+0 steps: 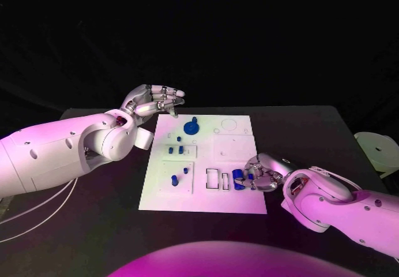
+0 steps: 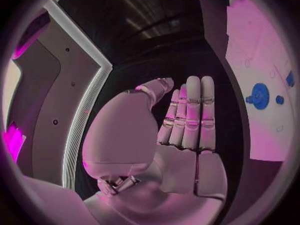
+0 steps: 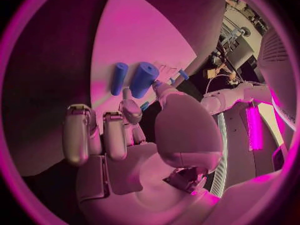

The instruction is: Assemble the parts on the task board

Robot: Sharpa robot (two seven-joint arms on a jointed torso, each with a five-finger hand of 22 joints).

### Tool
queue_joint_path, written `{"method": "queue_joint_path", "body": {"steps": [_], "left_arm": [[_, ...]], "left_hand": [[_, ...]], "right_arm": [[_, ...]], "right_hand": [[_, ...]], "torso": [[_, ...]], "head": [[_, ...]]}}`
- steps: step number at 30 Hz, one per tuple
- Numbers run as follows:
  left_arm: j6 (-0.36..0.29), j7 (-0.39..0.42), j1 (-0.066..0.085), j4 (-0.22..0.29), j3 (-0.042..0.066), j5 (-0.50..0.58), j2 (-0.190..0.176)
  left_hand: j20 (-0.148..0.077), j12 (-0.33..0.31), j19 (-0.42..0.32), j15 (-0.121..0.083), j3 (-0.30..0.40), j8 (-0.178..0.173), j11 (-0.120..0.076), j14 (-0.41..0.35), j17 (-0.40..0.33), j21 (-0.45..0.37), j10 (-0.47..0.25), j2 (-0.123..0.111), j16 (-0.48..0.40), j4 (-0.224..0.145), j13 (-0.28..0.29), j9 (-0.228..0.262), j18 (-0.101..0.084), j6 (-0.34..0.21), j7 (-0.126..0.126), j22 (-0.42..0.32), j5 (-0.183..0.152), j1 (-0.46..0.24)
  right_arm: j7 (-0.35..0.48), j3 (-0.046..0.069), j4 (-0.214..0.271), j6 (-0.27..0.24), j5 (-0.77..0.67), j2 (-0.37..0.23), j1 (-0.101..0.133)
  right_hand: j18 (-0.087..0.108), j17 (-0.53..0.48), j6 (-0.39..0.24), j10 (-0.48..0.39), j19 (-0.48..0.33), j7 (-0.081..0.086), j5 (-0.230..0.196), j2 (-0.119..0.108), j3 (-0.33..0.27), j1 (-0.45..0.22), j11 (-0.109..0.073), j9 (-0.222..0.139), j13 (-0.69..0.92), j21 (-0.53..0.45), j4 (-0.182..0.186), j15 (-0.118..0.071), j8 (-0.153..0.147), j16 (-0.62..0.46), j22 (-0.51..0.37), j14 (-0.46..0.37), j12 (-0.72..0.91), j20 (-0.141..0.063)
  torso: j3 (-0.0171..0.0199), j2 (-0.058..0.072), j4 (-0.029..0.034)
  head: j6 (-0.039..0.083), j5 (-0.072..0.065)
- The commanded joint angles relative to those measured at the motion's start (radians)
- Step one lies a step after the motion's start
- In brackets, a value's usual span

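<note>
Lying in the middle of the black surface (image 1: 100,231), the white task board (image 1: 218,193) is seen with small blue parts spread over it. A blue gear-shaped part (image 1: 192,126) is set near the board's far edge, a pair of short blue pegs (image 1: 176,150) stands in a raised square left of centre, and another blue peg (image 1: 174,179) lies in the square nearer the robot.

The left hand (image 1: 154,103) is held above the board's far left corner, its fingers held out nearly straight, nothing being seen in it; in the left wrist view the fingers (image 2: 190,112) are laid side by side and straight, so whether they count as apart or together cannot be told.

The right hand (image 1: 264,173) is held above the board's near right edge. A blue cylinder (image 3: 143,79) is pinched at its fingertips, and a slimmer blue peg (image 3: 119,78) lies just beside it on the board.
</note>
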Motion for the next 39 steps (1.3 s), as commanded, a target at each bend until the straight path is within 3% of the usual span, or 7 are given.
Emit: {"method": "queue_joint_path", "body": {"steps": [1,9,14,19,27,33,39], "left_arm": [[0.0,0.02,0.0,0.003,0.001,0.005,0.0],[0.001,0.02,0.0,0.004,0.001,0.006,-0.002],[0.002,0.019,0.0,0.005,0.001,0.006,-0.003],[0.003,0.017,0.0,0.005,0.001,0.006,-0.004],[0.005,0.015,0.0,0.005,0.001,0.006,-0.005],[0.006,0.014,0.0,0.004,0.001,0.006,-0.006],[0.009,0.012,0.0,0.004,0.001,0.006,-0.005]], "left_hand": [[-0.001,0.004,-0.005,0.002,0.001,0.004,-0.002,-0.001,0.001,0.0,-0.006,0.002,0.004,0.002,0.001,-0.001,0.014,-0.006,-0.003,-0.001,0.005,-0.005],[-0.001,0.006,-0.004,0.001,0.002,0.005,-0.003,0.0,0.001,0.0,-0.005,0.002,0.005,0.001,0.001,-0.001,0.014,-0.006,-0.003,-0.001,0.005,-0.004],[-0.001,0.006,-0.004,0.001,0.002,0.005,-0.003,0.0,0.001,0.0,-0.005,0.002,0.005,0.001,0.001,-0.001,0.014,-0.006,-0.003,-0.001,0.005,-0.004],[-0.001,0.006,-0.004,0.001,0.002,0.005,-0.003,0.0,0.001,0.0,-0.005,0.002,0.005,0.001,0.001,-0.001,0.014,-0.006,-0.003,-0.001,0.005,-0.004],[-0.001,0.007,-0.004,0.001,0.001,0.005,-0.003,0.0,0.002,0.0,-0.006,0.002,0.005,0.001,0.001,-0.001,0.014,-0.005,-0.003,-0.001,0.005,-0.005],[-0.001,0.007,-0.004,0.001,0.001,0.005,-0.003,0.0,0.002,0.0,-0.006,0.002,0.005,0.001,0.001,-0.001,0.014,-0.005,-0.003,-0.001,0.005,-0.005],[-0.001,0.008,-0.003,0.001,0.001,0.006,-0.003,0.0,0.002,0.0,-0.006,0.001,0.006,0.001,0.002,-0.001,0.014,-0.006,-0.003,-0.002,0.005,-0.005]], "right_arm": [[-0.025,-0.001,-0.007,0.051,-0.034,0.008,-0.006],[-0.032,-0.002,-0.021,0.06,-0.048,0.022,-0.015],[-0.031,-0.002,-0.024,0.046,-0.051,0.031,-0.018],[-0.022,-0.003,-0.019,-0.001,-0.052,0.033,-0.02],[0.006,-0.002,0.013,-0.107,-0.041,0.018,-0.02],[0.018,0.003,0.053,-0.149,-0.013,0.004,-0.004],[0.019,0.005,0.068,-0.126,0.029,0.022,0.015]], "right_hand": [[-0.014,0.065,0.003,0.005,0.036,-0.003,0.006,-0.003,-0.002,0.002,-0.001,0.002,0.002,0.008,0.005,0.0,-0.003,0.005,0.204,0.065,0.002,-0.003],[-0.016,0.074,0.007,0.012,0.039,-0.004,0.008,-0.002,-0.008,0.01,-0.003,0.006,0.015,0.015,0.006,-0.001,-0.002,0.01,0.206,0.067,0.009,-0.004],[-0.018,0.083,0.015,0.023,0.042,-0.007,0.011,0.011,-0.012,0.04,-0.005,0.013,0.036,0.025,0.004,-0.003,0.0,0.015,0.211,0.069,0.021,-0.005],[-0.025,0.106,0.045,0.061,0.056,-0.016,-0.005,0.041,0.003,0.09,-0.014,0.025,0.094,0.059,-0.002,-0.009,0.009,0.027,0.223,0.073,0.057,-0.01],[-0.031,0.115,0.087,0.096,0.07,-0.037,-0.011,0.066,0.04,0.133,-0.032,0.042,0.144,0.092,-0.008,-0.023,0.029,0.031,0.234,0.075,0.086,-0.022],[-0.032,0.114,0.1,0.105,0.072,-0.044,-0.004,0.073,0.052,0.12,-0.038,0.05,0.156,0.097,0.006,-0.029,0.037,0.031,0.235,0.075,0.091,-0.028],[-0.032,0.111,0.106,0.112,0.072,-0.046,0.001,0.073,0.054,0.097,-0.04,0.057,0.166,0.096,0.012,-0.032,0.043,0.03,0.235,0.074,0.094,-0.031]], "torso": [[-0.0006,0.0,0.0001],[0.0005,0.001,-0.0005],[0.0014,0.002,-0.0004],[0.0011,0.001,-0.0012],[0.0019,0.001,-0.002],[0.0003,-0.001,-0.002],[0.0002,0.001,-0.0007]], "head": [[-0.002,0.002],[-0.004,0.005],[-0.005,0.006],[-0.007,0.008],[-0.007,0.009],[-0.006,0.007],[-0.003,0.005]]}}
